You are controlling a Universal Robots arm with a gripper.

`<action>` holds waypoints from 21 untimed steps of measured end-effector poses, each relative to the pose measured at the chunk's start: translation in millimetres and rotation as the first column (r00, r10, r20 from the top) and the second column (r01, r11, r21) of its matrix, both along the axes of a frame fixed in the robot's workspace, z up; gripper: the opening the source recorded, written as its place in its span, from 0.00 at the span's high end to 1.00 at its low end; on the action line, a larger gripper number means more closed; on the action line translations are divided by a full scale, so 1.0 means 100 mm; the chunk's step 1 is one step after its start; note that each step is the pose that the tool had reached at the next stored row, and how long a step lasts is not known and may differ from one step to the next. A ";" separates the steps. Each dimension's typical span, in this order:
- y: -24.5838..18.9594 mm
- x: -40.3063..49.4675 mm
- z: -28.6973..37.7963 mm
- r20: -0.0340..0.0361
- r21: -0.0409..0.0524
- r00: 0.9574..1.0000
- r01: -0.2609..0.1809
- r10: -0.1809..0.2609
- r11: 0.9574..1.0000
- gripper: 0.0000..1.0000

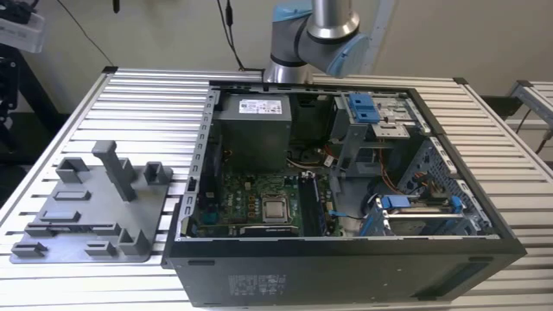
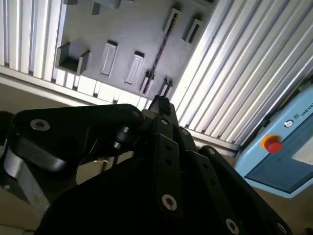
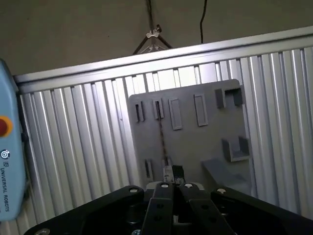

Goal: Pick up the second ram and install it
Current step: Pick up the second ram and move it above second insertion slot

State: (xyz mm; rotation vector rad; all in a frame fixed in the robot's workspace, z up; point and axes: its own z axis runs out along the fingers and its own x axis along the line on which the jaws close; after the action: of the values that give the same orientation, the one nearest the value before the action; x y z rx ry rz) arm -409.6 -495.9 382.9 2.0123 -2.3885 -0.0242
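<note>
In both wrist views the second ram [image 3: 161, 134] [image 2: 159, 53] stands on its long edge in the grey tray [image 3: 195, 147] [image 2: 122, 29]. It shows as a thin dark line running between two pairs of narrow slots. The black fingers [image 3: 167, 173] [image 2: 160, 104] are drawn together with nothing between them. They hang above the tray, clear of the stick, with their tips in line with it and over one of its ends. In the exterior view the tray [image 1: 87, 214] lies flat on the slatted metal bench [image 1: 155, 110] at the exterior view's left, just beside the open computer case [image 1: 346, 275], which takes up the middle and right. The arm [image 1: 322, 29] rises out of the frame at top centre.
</note>
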 end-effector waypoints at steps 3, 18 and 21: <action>-0.001 -0.007 -0.004 0.011 0.000 1.000 -0.019 0.019 1.000 0.89; -0.001 -0.050 -0.023 0.012 0.000 0.983 -0.182 0.182 0.983 0.89; 0.000 -0.050 -0.023 0.012 0.000 0.983 -0.182 0.182 0.983 0.89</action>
State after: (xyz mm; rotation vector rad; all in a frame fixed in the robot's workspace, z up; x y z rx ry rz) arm -414.6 -495.9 380.6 2.2280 -2.2013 -0.0108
